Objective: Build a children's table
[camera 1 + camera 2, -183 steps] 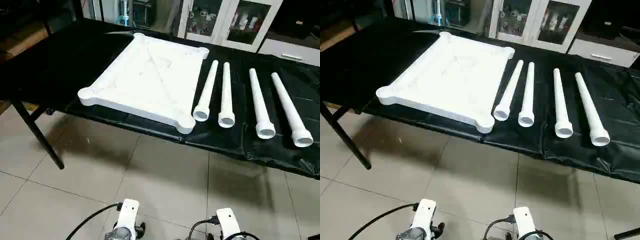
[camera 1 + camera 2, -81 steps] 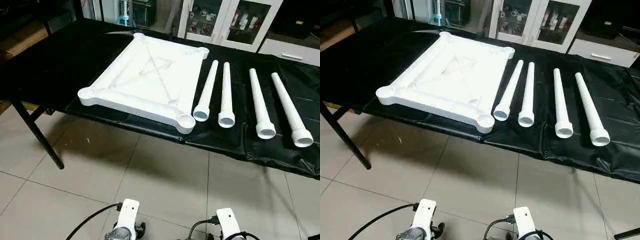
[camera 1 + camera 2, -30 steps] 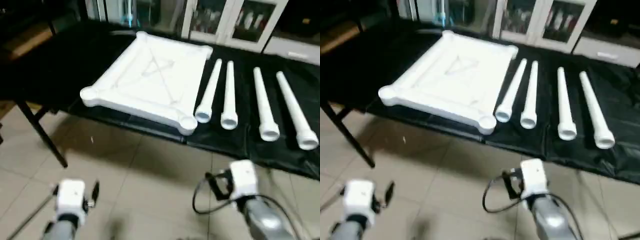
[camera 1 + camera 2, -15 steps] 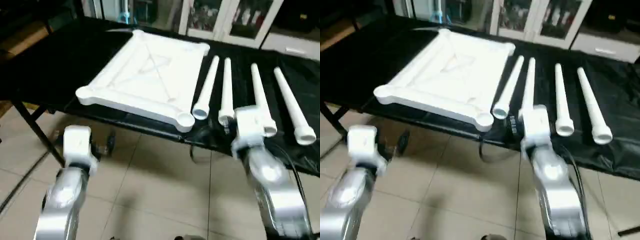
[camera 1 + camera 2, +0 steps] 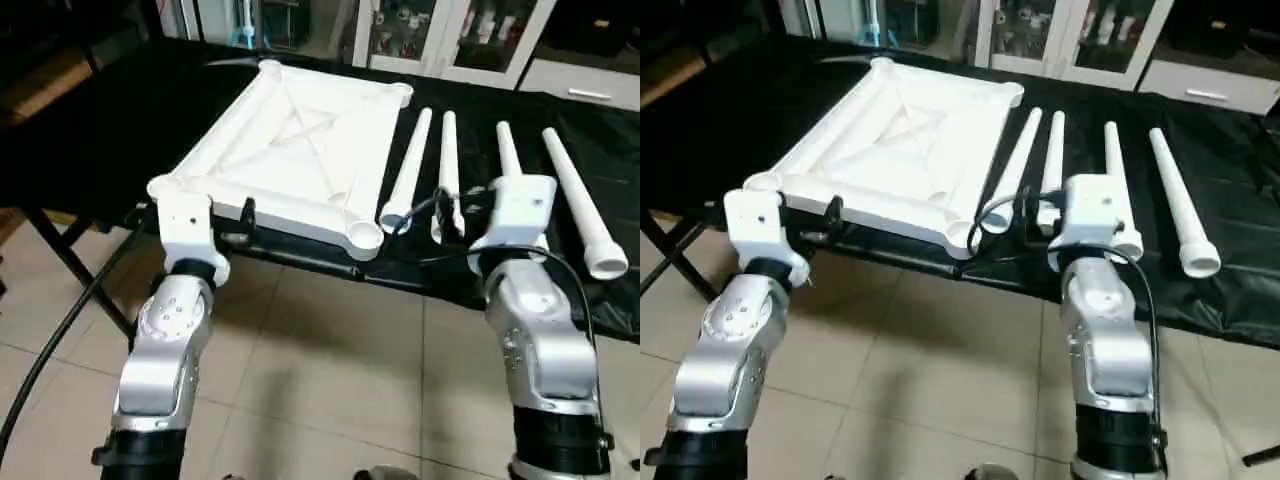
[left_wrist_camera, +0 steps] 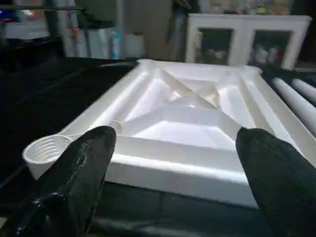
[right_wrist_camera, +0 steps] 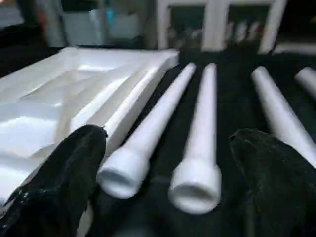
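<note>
Left gripper (image 6: 173,182) spread wide, empty; tabletop (image 6: 197,113) lies just beyond its jaws, near edge spanning the gap. Right gripper (image 7: 168,182) spread, empty; two legs' (image 7: 197,182) wide ends sit between its jaws.

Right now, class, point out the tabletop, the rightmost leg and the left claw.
tabletop (image 5: 300,150), left eye view, ribbed underside centre.
rightmost leg (image 5: 580,210), left eye view, mid-shaft.
left claw (image 6: 173,148), left wrist view, midway between fingertips.
</note>
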{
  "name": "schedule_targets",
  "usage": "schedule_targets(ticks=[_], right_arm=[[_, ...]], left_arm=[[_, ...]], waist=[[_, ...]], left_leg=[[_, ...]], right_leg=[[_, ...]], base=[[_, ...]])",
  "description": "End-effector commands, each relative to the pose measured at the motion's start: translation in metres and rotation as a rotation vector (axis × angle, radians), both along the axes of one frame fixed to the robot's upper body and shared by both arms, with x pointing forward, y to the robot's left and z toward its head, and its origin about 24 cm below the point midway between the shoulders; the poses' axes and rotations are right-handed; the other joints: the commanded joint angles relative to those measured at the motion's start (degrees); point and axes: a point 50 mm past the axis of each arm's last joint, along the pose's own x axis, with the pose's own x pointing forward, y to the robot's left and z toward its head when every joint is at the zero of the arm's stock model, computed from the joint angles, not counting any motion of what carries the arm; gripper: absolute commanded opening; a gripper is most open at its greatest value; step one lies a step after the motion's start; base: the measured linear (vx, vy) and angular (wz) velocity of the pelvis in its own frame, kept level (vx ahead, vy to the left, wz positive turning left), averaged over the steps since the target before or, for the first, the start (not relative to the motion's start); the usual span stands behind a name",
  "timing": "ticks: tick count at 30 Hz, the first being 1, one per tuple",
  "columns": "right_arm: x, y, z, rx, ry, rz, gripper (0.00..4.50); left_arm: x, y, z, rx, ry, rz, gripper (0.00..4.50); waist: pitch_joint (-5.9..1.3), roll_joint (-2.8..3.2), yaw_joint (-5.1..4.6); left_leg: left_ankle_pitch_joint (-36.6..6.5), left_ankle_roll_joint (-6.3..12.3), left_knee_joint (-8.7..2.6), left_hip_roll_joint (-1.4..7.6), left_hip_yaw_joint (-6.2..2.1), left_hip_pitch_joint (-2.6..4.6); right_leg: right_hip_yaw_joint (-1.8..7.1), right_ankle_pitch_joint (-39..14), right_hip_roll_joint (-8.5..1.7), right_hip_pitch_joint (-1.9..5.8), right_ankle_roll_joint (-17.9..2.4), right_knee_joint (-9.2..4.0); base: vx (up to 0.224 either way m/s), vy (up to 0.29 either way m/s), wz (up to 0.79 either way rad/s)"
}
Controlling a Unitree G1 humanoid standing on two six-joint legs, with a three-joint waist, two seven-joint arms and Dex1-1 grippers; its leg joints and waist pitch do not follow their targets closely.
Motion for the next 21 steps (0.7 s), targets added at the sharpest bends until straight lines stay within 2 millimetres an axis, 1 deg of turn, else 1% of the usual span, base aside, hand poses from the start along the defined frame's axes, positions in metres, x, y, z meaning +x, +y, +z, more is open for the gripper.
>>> schedule_targets(ticks=[1, 2, 3, 4, 5, 6, 7, 8, 9, 10, 11, 12, 13, 14, 15, 16, 17, 18, 19, 20, 21], right_arm=[[-0.004, 0.004, -0.003, -0.071, 0.016, 0.022, 4.50], [-0.007, 0.009, -0.009, -0.110, 0.024, 0.038, 4.50], [-0.007, 0.009, -0.009, -0.110, 0.024, 0.038, 4.50], [-0.009, 0.013, -0.011, -0.118, 0.007, 0.051, 4.50], [-0.010, 0.014, -0.009, -0.116, -0.006, 0.056, 4.50], [-0.009, 0.015, -0.010, -0.120, -0.002, 0.062, 4.50], [-0.010, 0.015, -0.013, -0.123, 0.025, 0.064, 4.50], [-0.011, 0.015, -0.016, -0.110, 0.055, 0.059, 4.50], [-0.010, 0.013, -0.015, -0.108, 0.056, 0.059, 4.50], [-0.010, 0.011, -0.011, -0.107, 0.053, 0.058, 4.50], [-0.010, 0.011, -0.011, -0.107, 0.053, 0.058, 4.50], [-0.009, 0.009, -0.005, -0.121, 0.031, 0.075, 4.50], [-0.009, 0.009, -0.005, -0.129, 0.034, 0.077, 4.50], [-0.010, 0.009, -0.006, -0.136, 0.039, 0.078, 4.50], [-0.009, 0.009, -0.007, -0.139, 0.041, 0.078, 4.50], [-0.010, 0.007, -0.010, -0.137, 0.044, 0.064, 4.50], [-0.011, 0.005, -0.012, -0.125, 0.053, 0.039, 4.50], [-0.012, 0.004, -0.012, -0.114, 0.054, 0.031, 4.50], [-0.013, 0.003, -0.012, -0.077, 0.058, 0.006, 4.50], [-0.014, 0.002, -0.013, -0.058, 0.069, -0.010, 4.50], [-0.014, 0.002, -0.013, -0.041, 0.069, -0.010, 4.50]], left_arm=[[-0.008, 0.003, -0.003, 0.021, 0.030, -0.017, 4.39], [-0.016, 0.012, -0.003, 0.042, 0.030, 0.043, 4.39], [-0.016, 0.012, -0.003, 0.042, 0.030, 0.043, 4.39], [-0.021, 0.018, -0.005, 0.056, 0.037, 0.111, 4.39], [-0.022, 0.019, -0.006, 0.055, 0.047, 0.127, 4.39], [-0.022, 0.019, -0.007, 0.051, 0.051, 0.133, 4.39], [-0.023, 0.018, -0.009, 0.055, 0.047, 0.137, 4.39], [-0.024, 0.013, -0.015, 0.084, 0.071, 0.108, 4.39], [-0.024, 0.011, -0.014, 0.092, 0.071, 0.099, 4.39], [-0.023, 0.007, -0.012, 0.101, 0.068, 0.087, 4.39], [-0.023, 0.007, -0.012, 0.101, 0.068, 0.087, 4.39], [-0.019, 0.005, -0.008, 0.073, 0.056, 0.097, 4.39], [-0.017, 0.005, -0.007, 0.074, 0.048, 0.093, 4.39], [-0.015, 0.005, -0.006, 0.078, 0.040, 0.087, 4.39], [-0.013, 0.005, -0.005, 0.080, 0.034, 0.076, 4.39], [-0.011, 0.005, -0.006, 0.099, 0.031, 0.066, 4.39], [-0.010, 0.003, -0.005, 0.125, 0.016, 0.039, 4.39], [-0.010, 0.002, -0.004, 0.134, 0.010, 0.038, 4.39], [-0.009, 0.001, -0.001, 0.147, 0.011, 0.047, 4.39], [-0.008, 0.001, 0.000, 0.156, 0.017, 0.049, 4.39], [-0.007, -0.001, 0.000, 0.152, 0.018, 0.034, 4.39]], waist=[[-3.56, 0.01, 0.37], [-3.52, -0.22, 0.55], [-3.52, -0.18, 0.46], [-3.50, -0.41, 0.47], [-3.49, -0.33, 0.56], [-3.37, -1.02, 0.42], [-3.35, -0.74, 0.66], [-3.59, 0.02, 0.63], [-3.18, -0.97, 0.83], [-3.17, -1.39, 2.25], [-3.24, -1.67, 2.91], [-3.11, -2.49, 4.80], [-2.67, -3.70, 6.39], [-2.46, -3.62, 7.22], [-2.80, -2.93, 7.37], [-2.92, -2.53, 6.62], [-3.22, -1.71, 5.56], [-3.44, 0.97, 3.30], [-4.11, -0.01, 0.83], [-3.79, 1.13, 1.93], [-3.54, 1.01, 1.84]], left_leg=[[0.5, 3.49, -3.91, 2.57, -1.13, -0.26], [1.4, 3.45, -3.92, 2.50, -1.29, -0.67], [1.4, 3.46, -3.90, 2.52, -1.18, -0.57], [0.3, 3.55, -3.88, 2.49, -1.05, -0.30], [-0.1, 3.48, -3.90, 2.60, -1.08, -0.33], [-0.7, 3.62, -3.99, 2.54, -1.04, -0.54], [-1.6, 3.60, -4.00, 2.43, -1.05, -0.37], [-3.7, 1.00, -2.26, 2.27, 1.92, 2.40], [-8.0, -0.59, -1.96, 1.57, 2.64, 2.62], [-12.7, -1.23, -1.06, 0.82, 2.63, 1.91], [-13.8, -0.54, -0.05, 0.36, 2.24, 1.56], [-14.0, 1.36, 3.21, -0.44, 0.75, 0.68], [-13.2, 1.87, 6.83, -1.22, -2.25, -2.08], [-12.0, 1.02, 8.33, -2.25, -5.13, -3.28], [-10.3, 1.04, 8.00, -2.84, -6.30, -3.10], [-7.6, 4.13, 3.78, -4.73, -6.39, -0.61], [-5.3, 7.32, 0.36, -5.33, -6.32, 1.27], [-1.2, 15.93, -3.74, -2.95, -6.23, 7.57], [10.0, 22.73, -6.44, 0.48, -9.29, 2.21], [25.9, 16.59, -4.67, 0.08, -7.51, 2.41], [30.5, 11.96, -4.37, 0.91, -7.32, 1.78]], right_leg=[[2.58, -1.2, -3.04, 3.24, -13.0, -3.06], [2.54, -0.9, -3.12, 3.56, -12.7, -2.90], [2.48, -0.9, -3.03, 3.38, -12.6, -3.10], [2.47, -2.0, -2.93, 3.09, -12.3, -3.31], [2.51, -2.3, -3.04, 3.09, -12.3, -3.29], [2.51, -3.1, -2.93, 3.10, -11.9, -3.49], [2.55, -4.9, -3.07, 2.92, -11.4, -3.59], [4.88, -9.0, -1.67, 0.03, -9.9, -5.16], [5.64, -13.4, -1.11, -0.51, -9.4, -5.40], [9.02, -20.2, -1.77, 0.57, -8.8, -6.38], [11.13, -21.5, -2.63, 1.34, -8.9, -7.01], [16.78, -24.1, -5.49, 3.19, -9.8, -8.89], [22.05, -26.4, -7.69, 5.27, -10.3, -10.20], [24.19, -26.1, -6.35, 5.29, -9.9, -10.25], [24.41, -23.9, -4.87, 5.16, -9.5, -9.92], [23.33, -21.0, 1.27, 3.66, -4.9, -10.02], [21.12, -19.4, 4.34, 2.70, -1.3, -9.35], [10.47, -17.2, 8.47, -5.26, 2.7, -1.50], [1.72, -12.7, 4.29, -3.81, 0.4, 9.08], [-1.90, -9.7, 3.41, -5.55, -0.7, 8.93], [-2.06, -7.0, 2.90, -4.65, -1.0, 8.05]], base=[[0.000, 0.000, 0.00], [0.000, 0.000, 0.00], [0.000, 0.000, 0.00], [0.000, 0.000, 0.00], [0.000, 0.000, 0.00], [0.000, 0.000, 0.00], [0.000, 0.000, 0.00], [0.000, 0.000, 0.00], [0.000, 0.000, 0.00], [-0.032, 0.032, -0.36], [-0.032, 0.032, -0.36], [-0.022, 0.108, -0.37], [-0.023, 0.191, -0.51], [-0.023, 0.191, -0.51], [-0.038, 0.246, -0.56], [-0.060, 0.289, -0.48], [-0.060, 0.289, -0.48], [-0.074, 0.288, -0.46], [-0.088, 0.294, -0.20], [-0.088, 0.294, -0.20], [-0.067, 0.317, 0.02]])
